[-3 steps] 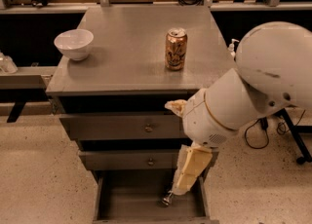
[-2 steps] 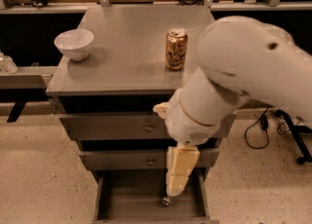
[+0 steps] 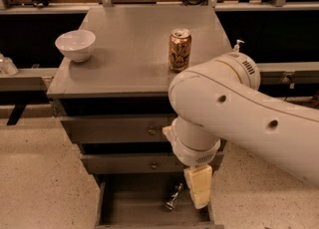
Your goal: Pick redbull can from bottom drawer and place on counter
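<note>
- The redbull can (image 3: 173, 196) is inside the open bottom drawer (image 3: 124, 205), on its floor, right of the drawer's middle and about halfway between the back wall and the front edge.
- Its long axis is diagonal. The far end points toward the drawer's back right and the near end points toward the front left, and it lies flat on its side.
- The gripper (image 3: 199, 195) hangs down into the same drawer, just beside the can, between it and the drawer's right wall. From the gripper, the can lies toward the drawer's left wall at roughly the same depth.
- The two look close but apart, with nothing closed around the can. Whether the gripper is wide, narrow or shut cannot be told from this angle.
- The single arm comes in from the right of the cabinet. Its thick white link crosses in front of the two upper drawers, and the wrist turns straight down over the right half of the bottom drawer.
- Judging by this layout, the next move needs a small sideways shift toward the left wall, and probably a wrist turn to match the can's angle.
- The counter (image 3: 129, 49) above holds a gold can (image 3: 180, 50) toward its right edge and a white bowl (image 3: 75, 45) near its left edge, leaving bare surface between them for the placement.
</note>
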Controlling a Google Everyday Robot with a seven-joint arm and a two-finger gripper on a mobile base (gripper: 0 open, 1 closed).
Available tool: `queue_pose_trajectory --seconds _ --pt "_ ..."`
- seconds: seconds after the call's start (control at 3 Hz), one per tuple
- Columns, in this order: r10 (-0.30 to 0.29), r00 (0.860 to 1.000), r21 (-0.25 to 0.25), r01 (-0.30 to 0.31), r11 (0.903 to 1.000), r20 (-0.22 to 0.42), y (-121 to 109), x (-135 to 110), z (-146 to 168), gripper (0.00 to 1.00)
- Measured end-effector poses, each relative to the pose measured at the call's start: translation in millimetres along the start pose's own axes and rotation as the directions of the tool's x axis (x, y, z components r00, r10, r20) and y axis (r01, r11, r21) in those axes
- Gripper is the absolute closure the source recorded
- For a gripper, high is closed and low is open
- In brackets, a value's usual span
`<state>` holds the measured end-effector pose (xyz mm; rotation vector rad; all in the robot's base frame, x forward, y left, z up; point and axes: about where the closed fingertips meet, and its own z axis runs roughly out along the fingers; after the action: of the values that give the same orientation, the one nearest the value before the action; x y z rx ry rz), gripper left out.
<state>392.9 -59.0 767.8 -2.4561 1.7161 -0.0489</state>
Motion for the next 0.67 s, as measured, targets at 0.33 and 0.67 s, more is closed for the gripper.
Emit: queue_pose_trajectory --seconds 0.33,0.67 --pt "-0.051 0.997 -0.02 0.05 0.9986 -0.055 -4 -9 2 0.0" --pt "-0.151 0.984 -0.032 0.149 0.9884 -0.099 -4 6 26 0.0"
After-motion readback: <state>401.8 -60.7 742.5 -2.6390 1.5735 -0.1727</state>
